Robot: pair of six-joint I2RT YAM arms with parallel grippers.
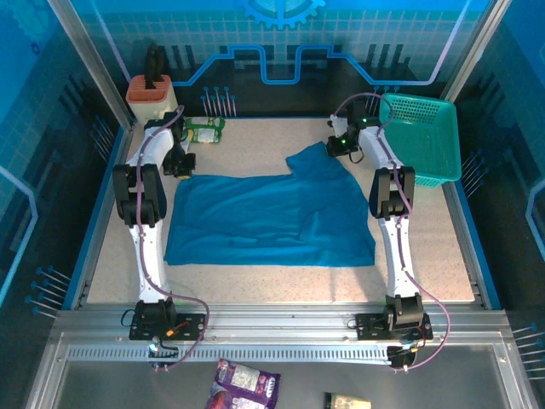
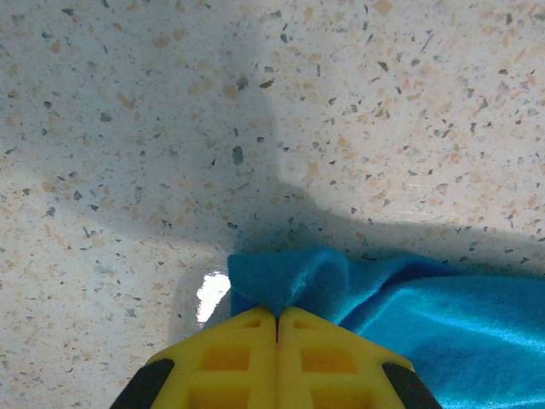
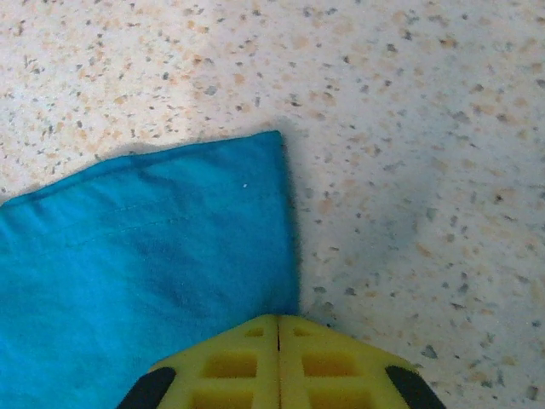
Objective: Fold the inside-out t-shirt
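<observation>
The inside-out t-shirt point(image 1: 272, 217) lies spread fairly flat across the middle of the table, plain blue-teal, with one sleeve pointing to the far right. My left gripper point(image 1: 180, 164) sits at the shirt's far left corner. In the left wrist view its yellow jaws point(image 2: 277, 317) are shut, and a small peak of the cloth point(image 2: 400, 311) is pinched between them. My right gripper point(image 1: 341, 146) is at the far right sleeve. There the yellow jaws point(image 3: 278, 322) are shut, and the straight edge of the flat sleeve point(image 3: 153, 256) runs into them.
A teal mesh basket point(image 1: 423, 136) stands at the back right, close behind the right arm. At the back left are an orange tub point(image 1: 151, 95) and a green-and-white packet point(image 1: 205, 130). Two packets point(image 1: 245, 383) lie on the near ledge below the arm bases.
</observation>
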